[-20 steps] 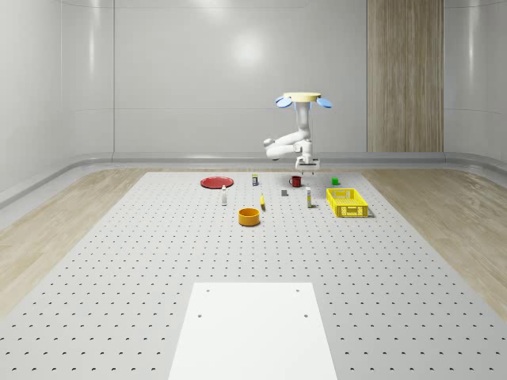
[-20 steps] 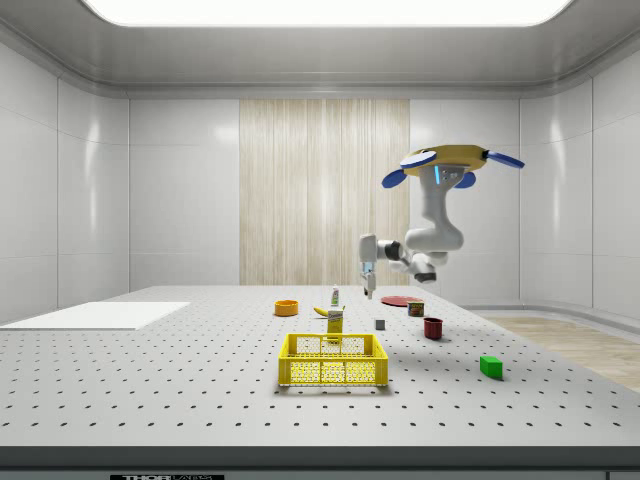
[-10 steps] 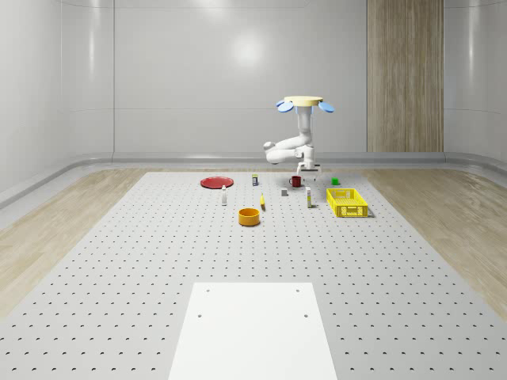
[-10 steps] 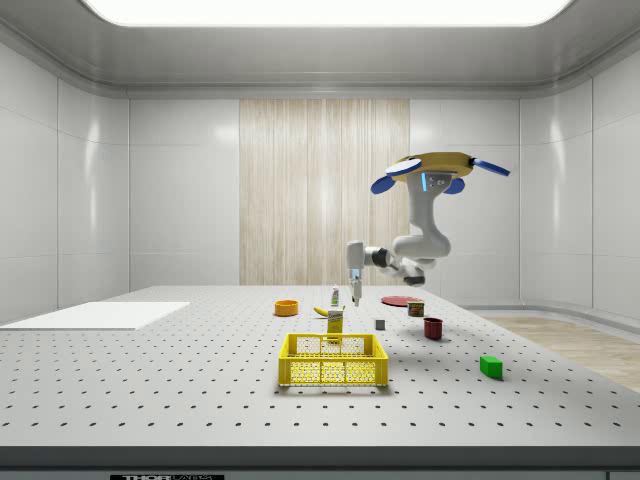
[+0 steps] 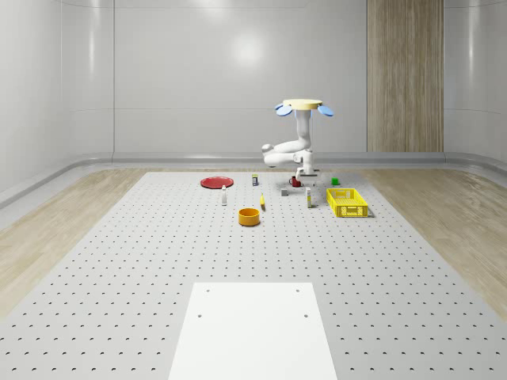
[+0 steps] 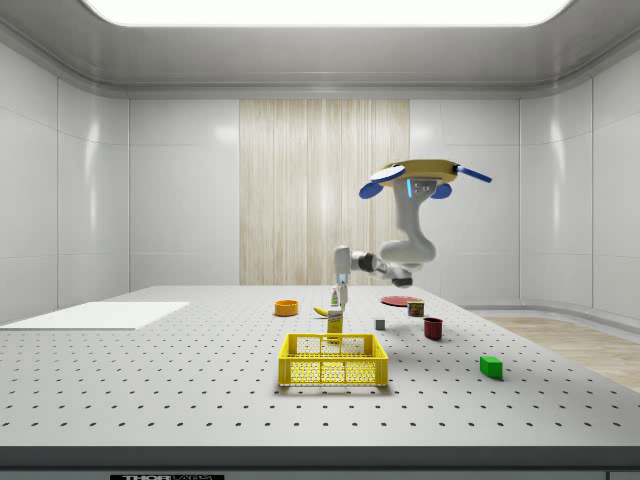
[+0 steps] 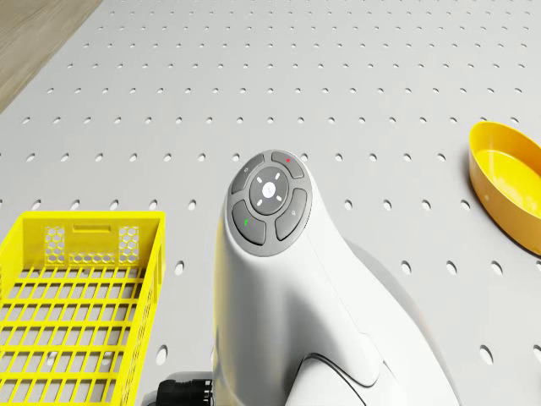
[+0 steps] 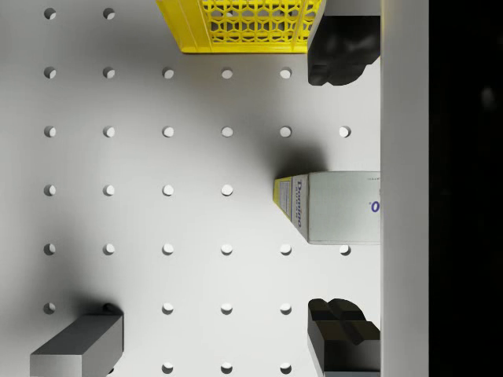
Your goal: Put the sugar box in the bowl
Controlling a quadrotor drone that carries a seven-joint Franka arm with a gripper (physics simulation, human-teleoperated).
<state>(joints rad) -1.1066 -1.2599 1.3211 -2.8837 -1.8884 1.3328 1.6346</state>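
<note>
Drone (image 5: pixel 304 105) hovers over the table (image 5: pixel 158 261) (claw (image 5: pixel 306 176) hanging below).

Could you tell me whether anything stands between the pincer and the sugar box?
Nothing visible does. In the wrist view the sugar box stands upright between the two dark fingertips, with bare table around it. The yellow crate and a grey block sit off to the sides. The drone hovers above the table.

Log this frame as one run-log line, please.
phase: approach | drone: hovering over table, beside yellow crate | claw: open, above sugar box, no contact | bowl: empty
</note>
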